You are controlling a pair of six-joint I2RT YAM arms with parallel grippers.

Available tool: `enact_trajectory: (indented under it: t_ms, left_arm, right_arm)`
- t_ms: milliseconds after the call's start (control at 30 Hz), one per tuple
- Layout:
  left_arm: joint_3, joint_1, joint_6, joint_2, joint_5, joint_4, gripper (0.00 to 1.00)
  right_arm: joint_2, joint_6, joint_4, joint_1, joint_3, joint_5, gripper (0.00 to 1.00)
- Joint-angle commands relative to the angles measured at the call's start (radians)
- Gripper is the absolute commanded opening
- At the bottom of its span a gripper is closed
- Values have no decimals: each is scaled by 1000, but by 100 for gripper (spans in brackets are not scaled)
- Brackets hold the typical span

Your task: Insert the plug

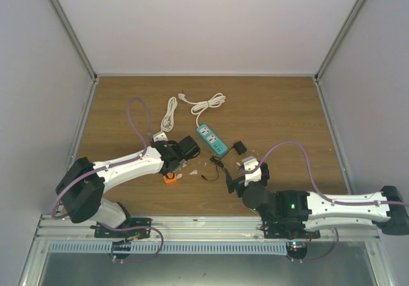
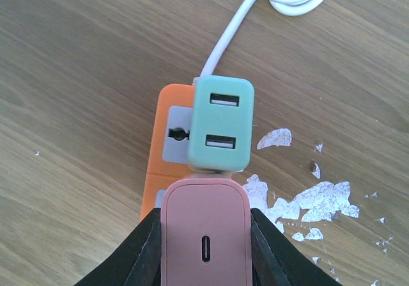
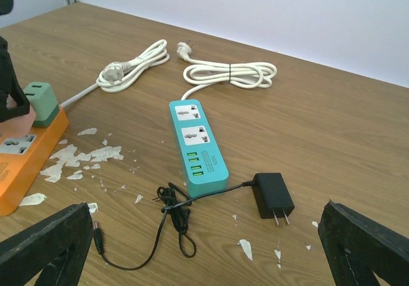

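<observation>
Black plug (image 3: 273, 195) prob light, rigid, w/ thin cord (image 3: 174, 204) dragging, so pinch boxy sides; right claw (image 3: 206, 209) gapes empty, left claw (image 2: 204, 214) clamps pink block (image 2: 204, 254).

Ahead of the right gripper (image 3: 204, 244), the table (image 3: 332, 126) is showing a matt brown wood grain with white flaky patches, and the plug (image 3: 273, 195) is looking like matt black plastic with two bare metal prongs. Beyond it the teal power strip (image 3: 197, 146) and the white cords (image 3: 230, 73) are shining softly as smooth plastic. Inside the left gripper (image 2: 204, 247) the pink block (image 2: 204, 222) is looking smooth and satin, like the green block (image 2: 220, 125) and orange strip (image 2: 153, 171) ahead.
</observation>
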Motion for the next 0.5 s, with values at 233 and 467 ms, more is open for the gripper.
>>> enact_trajectory:
  t_ms: [233,467]
  left_arm:
    - [-11,-2,44,64,-10,68,0]
    - [-25,-2,49,67,8,75,0]
  right_arm:
    - [2,12,18,9,23,29,100]
    - [3,13,17,9,23,27,100]
